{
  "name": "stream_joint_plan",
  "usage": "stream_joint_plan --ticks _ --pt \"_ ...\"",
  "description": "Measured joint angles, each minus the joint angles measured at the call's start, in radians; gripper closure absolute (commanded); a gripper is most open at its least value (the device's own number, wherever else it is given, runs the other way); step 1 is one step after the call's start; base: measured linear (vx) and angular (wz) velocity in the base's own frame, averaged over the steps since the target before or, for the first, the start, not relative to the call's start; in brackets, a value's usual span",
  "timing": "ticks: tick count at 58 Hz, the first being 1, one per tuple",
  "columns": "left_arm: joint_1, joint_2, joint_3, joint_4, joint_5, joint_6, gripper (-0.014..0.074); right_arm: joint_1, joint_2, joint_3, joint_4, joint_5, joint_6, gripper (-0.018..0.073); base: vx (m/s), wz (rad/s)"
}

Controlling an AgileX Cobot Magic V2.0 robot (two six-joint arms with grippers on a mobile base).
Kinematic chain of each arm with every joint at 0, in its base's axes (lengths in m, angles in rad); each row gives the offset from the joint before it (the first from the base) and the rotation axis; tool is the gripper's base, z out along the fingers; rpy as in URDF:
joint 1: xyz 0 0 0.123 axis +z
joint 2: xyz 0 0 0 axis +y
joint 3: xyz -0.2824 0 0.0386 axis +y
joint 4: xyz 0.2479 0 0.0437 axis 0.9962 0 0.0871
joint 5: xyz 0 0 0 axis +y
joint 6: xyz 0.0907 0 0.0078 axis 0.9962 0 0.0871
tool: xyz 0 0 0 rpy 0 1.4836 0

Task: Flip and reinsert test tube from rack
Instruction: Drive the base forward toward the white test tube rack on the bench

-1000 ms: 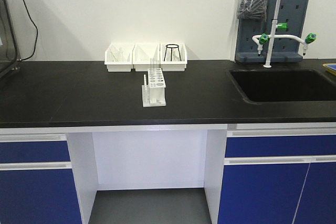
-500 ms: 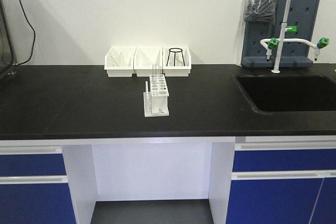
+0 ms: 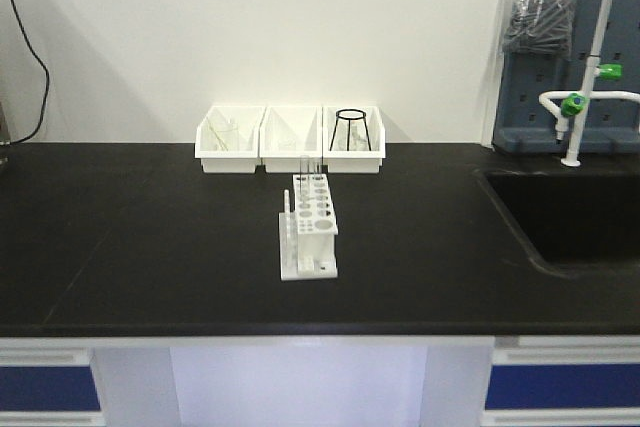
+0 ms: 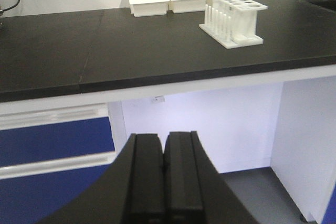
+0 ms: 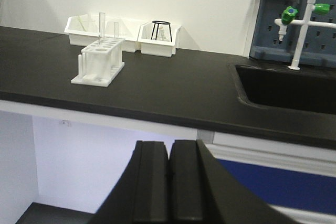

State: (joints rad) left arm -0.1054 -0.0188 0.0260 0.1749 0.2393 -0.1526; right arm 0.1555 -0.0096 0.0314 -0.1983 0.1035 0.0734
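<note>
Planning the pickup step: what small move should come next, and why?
Probably raise the right gripper above the counter and toward the rack. Both it and the left gripper sit shut and empty in front of the counter's edge, well short of the rack, while a tube stands upright in the rack's rear holes, untouched.

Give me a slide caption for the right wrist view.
Shut right pincer faces the white rack, glass tubes standing in it, on the black bench.
</note>
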Motion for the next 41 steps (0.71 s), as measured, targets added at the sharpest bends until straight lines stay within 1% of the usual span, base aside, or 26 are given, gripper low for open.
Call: stream_joint_plan --ticks 41 --pt "0.000 0.000 0.000 0.000 0.000 0.000 0.0602 0.000 0.000 0.000 0.000 0.000 0.000 0.0570 0.39 0.02"
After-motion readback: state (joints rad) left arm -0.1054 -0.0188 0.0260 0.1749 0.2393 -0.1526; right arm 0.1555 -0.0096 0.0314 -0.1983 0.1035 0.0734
